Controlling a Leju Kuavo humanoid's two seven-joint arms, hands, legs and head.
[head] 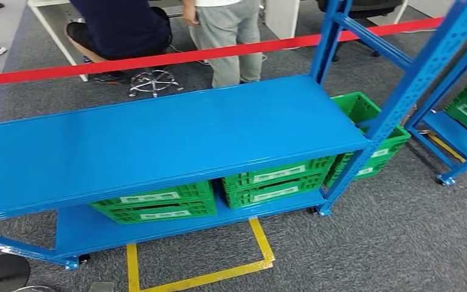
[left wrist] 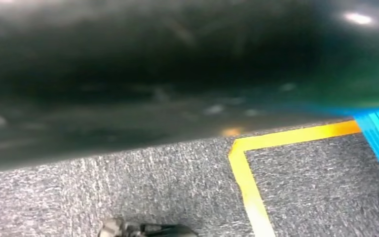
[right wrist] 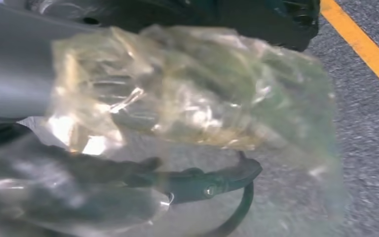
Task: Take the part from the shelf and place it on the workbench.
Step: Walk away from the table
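In the right wrist view my right hand (right wrist: 15,84) holds a crumpled clear plastic bag (right wrist: 202,89), the part's wrapping. The bag hides most of the fingers, and dark fingers (right wrist: 103,168) show through it. What lies inside the bag is too blurred to tell. The bag hangs above grey carpet. In the head view a blue rack (head: 176,131) stands straight ahead with a wide bare top shelf. Green crates (head: 276,179) sit on its lower shelf.
Another green crate (head: 371,131) stands on the floor at the rack's right end, with a second blue rack (head: 462,121) beyond it. Yellow floor tape (head: 258,240) marks a box before the rack. Behind a red barrier tape (head: 158,59) are a standing person (head: 228,36) and a seated one (head: 121,27).
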